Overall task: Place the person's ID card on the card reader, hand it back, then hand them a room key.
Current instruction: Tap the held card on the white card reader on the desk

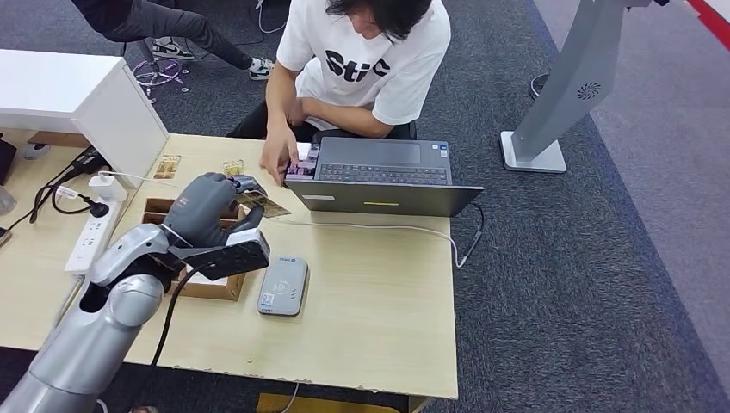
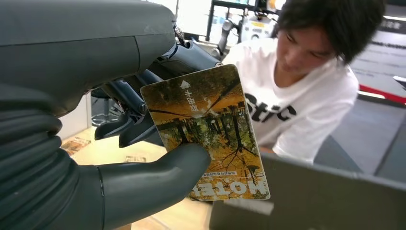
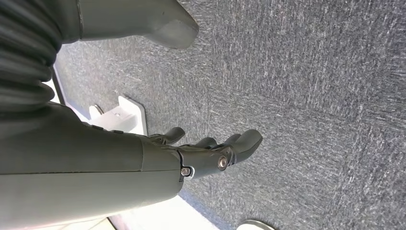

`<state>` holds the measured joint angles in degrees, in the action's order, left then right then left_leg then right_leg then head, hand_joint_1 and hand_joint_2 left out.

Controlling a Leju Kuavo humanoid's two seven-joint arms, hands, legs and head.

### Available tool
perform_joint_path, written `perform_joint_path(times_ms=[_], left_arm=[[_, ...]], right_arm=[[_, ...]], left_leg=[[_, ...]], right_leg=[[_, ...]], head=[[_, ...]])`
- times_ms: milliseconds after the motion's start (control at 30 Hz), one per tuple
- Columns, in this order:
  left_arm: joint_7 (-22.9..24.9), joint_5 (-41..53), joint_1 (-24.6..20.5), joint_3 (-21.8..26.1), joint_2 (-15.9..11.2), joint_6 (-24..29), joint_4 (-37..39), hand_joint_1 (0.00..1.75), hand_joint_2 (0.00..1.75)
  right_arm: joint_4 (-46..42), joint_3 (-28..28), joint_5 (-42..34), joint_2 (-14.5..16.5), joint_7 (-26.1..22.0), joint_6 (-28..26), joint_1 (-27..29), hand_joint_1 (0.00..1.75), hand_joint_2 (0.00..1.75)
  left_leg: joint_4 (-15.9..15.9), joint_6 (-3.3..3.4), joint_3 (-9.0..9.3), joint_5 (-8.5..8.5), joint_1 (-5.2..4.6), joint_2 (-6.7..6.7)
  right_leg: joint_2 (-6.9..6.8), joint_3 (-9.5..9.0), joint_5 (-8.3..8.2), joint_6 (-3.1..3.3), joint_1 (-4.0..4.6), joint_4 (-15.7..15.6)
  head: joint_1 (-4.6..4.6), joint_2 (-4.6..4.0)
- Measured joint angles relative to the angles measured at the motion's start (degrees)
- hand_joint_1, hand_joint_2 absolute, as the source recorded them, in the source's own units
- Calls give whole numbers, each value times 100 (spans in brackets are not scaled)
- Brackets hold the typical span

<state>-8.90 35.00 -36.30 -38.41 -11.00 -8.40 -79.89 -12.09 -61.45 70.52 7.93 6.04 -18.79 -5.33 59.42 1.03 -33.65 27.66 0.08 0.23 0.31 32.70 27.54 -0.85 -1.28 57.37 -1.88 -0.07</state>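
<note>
My left hand [image 1: 207, 206] hovers over the left part of the wooden table [image 1: 379, 292] and pinches a card [image 1: 262, 205] between thumb and fingers. Up close, the card [image 2: 208, 132] shows an autumn forest print with hotel lettering, and my left hand [image 2: 124, 143] grips its side edge. The grey card reader [image 1: 282, 286] lies flat on the table, nearer me than the held card. A person [image 1: 366, 60] in a white T-shirt sits behind the table, one hand [image 1: 277, 159] resting beside the laptop. My right hand [image 3: 206, 153] hangs over dark carpet, fingers loosely extended, holding nothing.
An open grey laptop [image 1: 383, 176] stands at the table's far side, its cable running off the right edge. A cardboard box [image 1: 202, 280] sits under my left arm. A power strip [image 1: 93, 237] lies at the left. Two small cards [image 1: 168, 166] lie near the far edge.
</note>
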Motion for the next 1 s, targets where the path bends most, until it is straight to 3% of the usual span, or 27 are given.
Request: perform_joint_path(times_ms=[467, 1000], left_arm=[[246, -332, 78, -605, -919, -491, -200, 175, 175], [245, -336, 78, -747, -1081, -491, -177, 175, 175]], right_arm=[[7, -32, 97, 17, 43, 12, 3, 0, 175], [7, -32, 100, 26, 43, 12, 2, 0, 175]], left_leg=[[-1, -1, 1, -1, 2, 2], [0, -1, -1, -1, 1, 1]], right_leg=[[1, 1, 0, 1, 1, 1], [0, 1, 0, 0, 1, 0]], head=[[3, 0], [2, 0]])
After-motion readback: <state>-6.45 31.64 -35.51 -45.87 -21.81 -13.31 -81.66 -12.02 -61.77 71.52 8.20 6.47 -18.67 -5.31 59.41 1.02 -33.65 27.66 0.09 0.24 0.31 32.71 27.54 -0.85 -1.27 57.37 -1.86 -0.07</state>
